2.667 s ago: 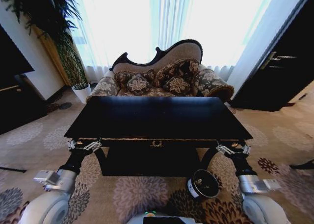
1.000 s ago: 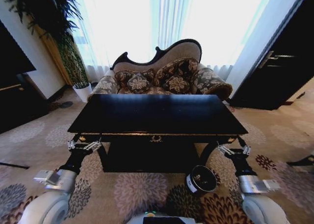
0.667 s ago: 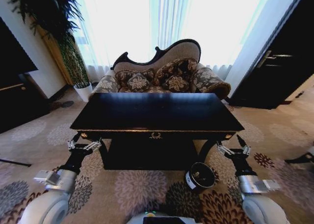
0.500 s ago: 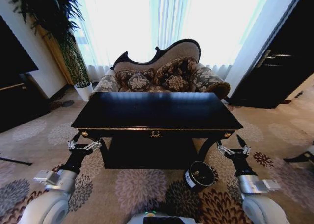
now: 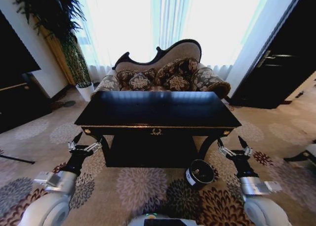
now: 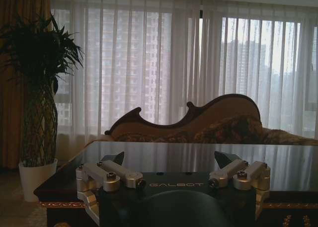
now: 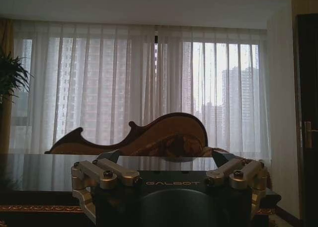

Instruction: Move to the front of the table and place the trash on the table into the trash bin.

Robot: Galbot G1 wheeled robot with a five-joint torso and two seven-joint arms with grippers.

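While head view shows trash bin point(image 5: 199, 173), wrist views face table point(image 6: 164, 160).

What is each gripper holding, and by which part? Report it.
Nothing is held. The left gripper and the right gripper are both open and empty, low in front of the table, with the trash bin on the carpet between them.

Glossy black table point(image 5: 158, 110); bare top

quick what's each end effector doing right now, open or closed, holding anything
Left end effector: open, holding nothing.
Right end effector: open, holding nothing.
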